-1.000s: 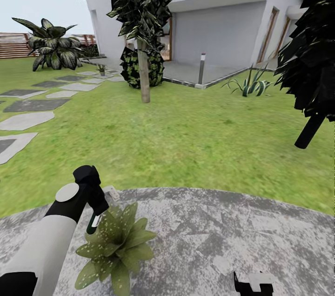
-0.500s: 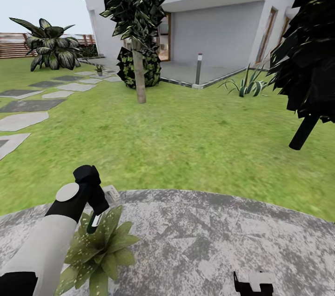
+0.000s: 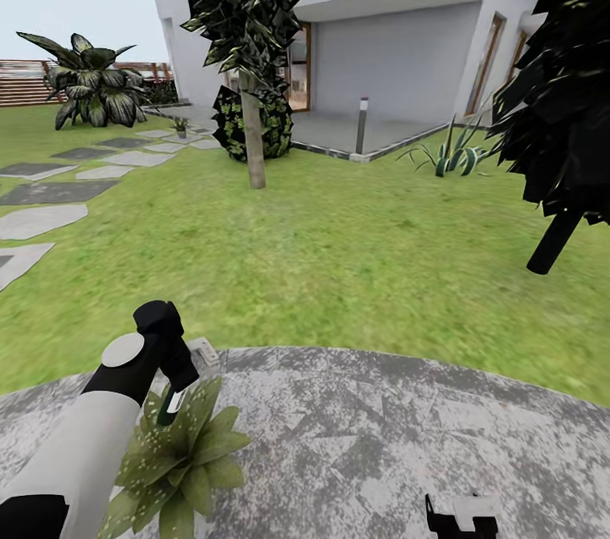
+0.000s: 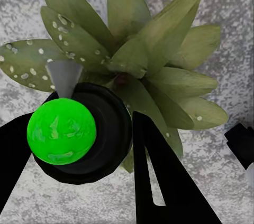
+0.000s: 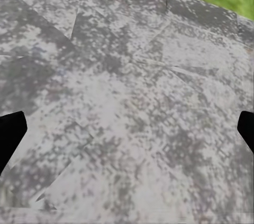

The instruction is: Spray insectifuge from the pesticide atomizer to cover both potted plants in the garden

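Observation:
My left gripper [image 3: 174,386] is shut on the pesticide atomizer [image 3: 172,405], holding it close above a potted plant [image 3: 182,463] on the grey paved patio [image 3: 364,429]. In the left wrist view the atomizer [image 4: 103,129] is a dark round body with a bright green cap and a grey nozzle cone, between the black fingers [image 4: 159,182] of the left gripper [image 4: 79,147]. The plant's [image 4: 153,49] leaves on the nozzle side carry whitish specks of insectifuge [image 4: 32,60]. My right gripper [image 3: 462,518] hangs low over bare paving, and its view [image 5: 127,134] shows it open.
Lawn [image 3: 356,251] lies beyond the patio edge. Grey stepping stones [image 3: 51,191] run off to the left past a small distant potted plant [image 3: 180,125]. A tree trunk [image 3: 252,141], a dark shrub [image 3: 254,124], a bollard lamp [image 3: 362,125] and a black tree [image 3: 559,98] stand ahead.
The whole view slid between one second and half a second ago, so the plant now sits further left, under my left arm. Since then nothing has visibly moved.

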